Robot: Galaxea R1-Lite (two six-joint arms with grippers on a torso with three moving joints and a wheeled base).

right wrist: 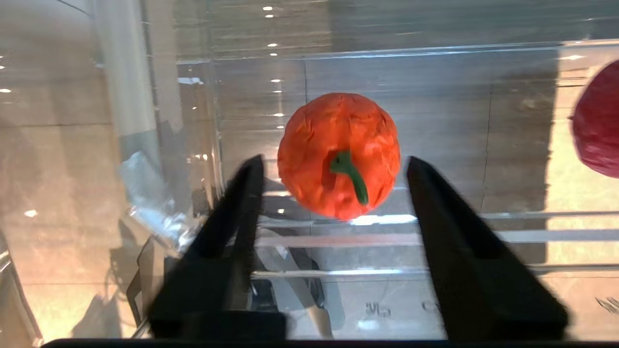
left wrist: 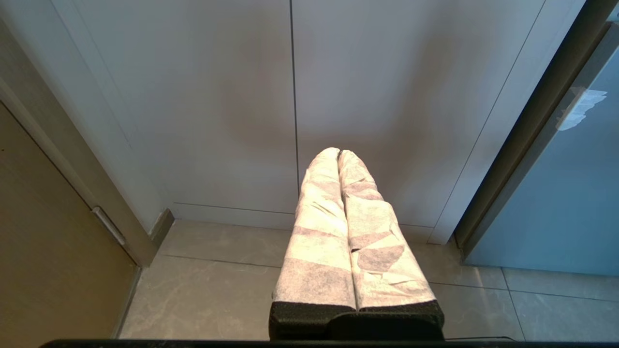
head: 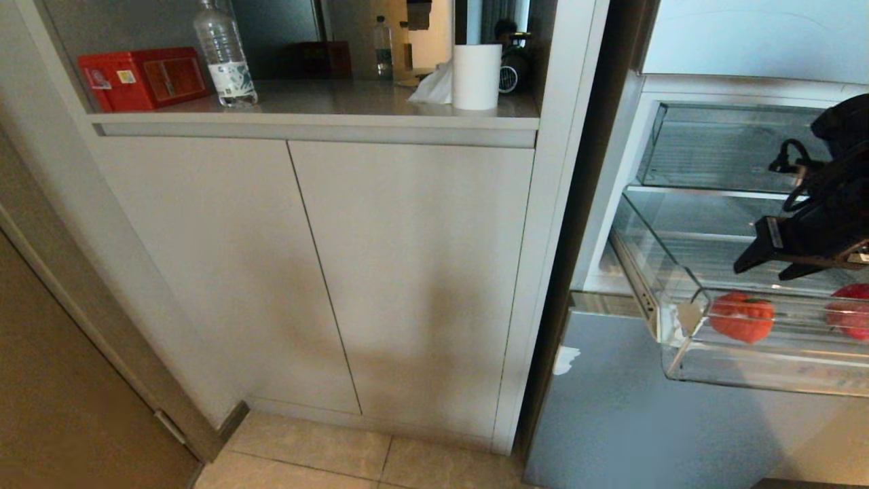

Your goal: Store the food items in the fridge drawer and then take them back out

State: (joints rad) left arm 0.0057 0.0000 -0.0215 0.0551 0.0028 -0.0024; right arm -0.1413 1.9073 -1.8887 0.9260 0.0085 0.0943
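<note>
Head camera first: right gripper (head: 764, 261) hangs over the pulled-out fridge drawer (head: 686, 367), its dark fingers pointing left and apart, gripping nothing. Inside that clear drawer lie both food items, the orange-red fruit (head: 741, 316) below the fingertips and the red fruit (head: 851, 311) further right at the picture's edge, well apart from each other. A taller clear drawer (head: 719, 146) sits above, and a silver-grey door panel (head: 611, 414) lies below. To the left stands a pale cabinet (head: 305, 272) whose counter carries a red box (head: 142, 78), a water bottle (head: 224, 54) and a white paper roll (head: 476, 76). Left wrist camera: left gripper (left wrist: 339, 153) has its two cloth-wrapped fingers (left wrist: 319, 232) pressed together with nothing between them, aimed at the cabinet doors (left wrist: 217, 106) above a tiled floor (left wrist: 203, 290). Right wrist camera: the black fingers (right wrist: 232, 227) stand spread, and the orange-red fruit (right wrist: 338, 154) with its green stem rests on the drawer floor between and beyond their tips, untouched; the red fruit (right wrist: 597, 125) shows at the edge, apart from it
</note>
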